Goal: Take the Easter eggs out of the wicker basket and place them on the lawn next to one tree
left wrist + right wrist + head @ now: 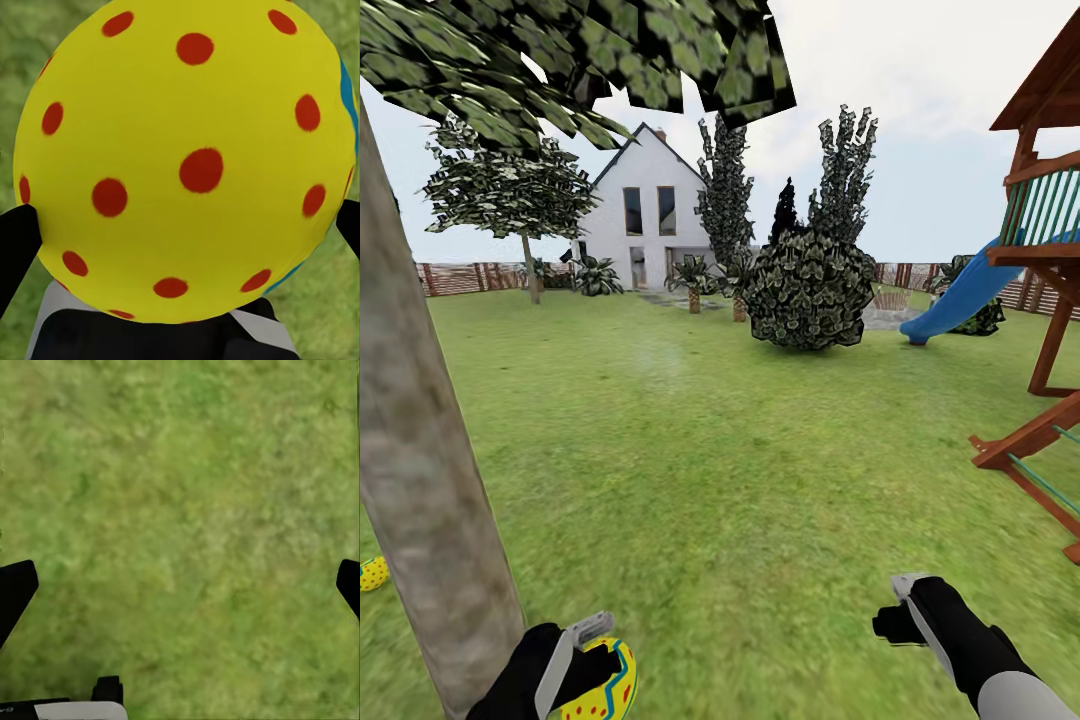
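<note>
Green lawn (740,470) covers the whole garden, bounded at the far side by one brown slatted fence (460,278). One white house (643,208) stands at the far side of the garden. One wooden play tower (1050,250) with one blue slide (960,295) stands well apart from the tree, across the open grass.

One tree (420,480) with a thick mottled grey-brown trunk rises close to the camera, its trunk leaning slightly, with leaf clusters overhead. This trunk serves as the landmark below. One large round dark-leaved bush (808,290) sits far from the tree, near the house. One smaller leafy tree (510,190) stands by the fence.

Two Easter eggs are counted. The first egg (605,685), yellow with red dots and a blue zigzag band, is just beside the base of the tree, off the grass, pinched by the left gripper (585,665). The left wrist view shows this egg (187,161) end-on, its long axis running along the fingers (15,240), which press on opposite flanks. Which end is narrower cannot be told. The second egg (372,574), yellow with dark dots, lies on the lawn just beside the tree on its other side; its axis cannot be told.

The right gripper (905,610) hangs over bare grass, well apart from the tree, its fingers (15,589) spread wide with nothing between them.
</note>
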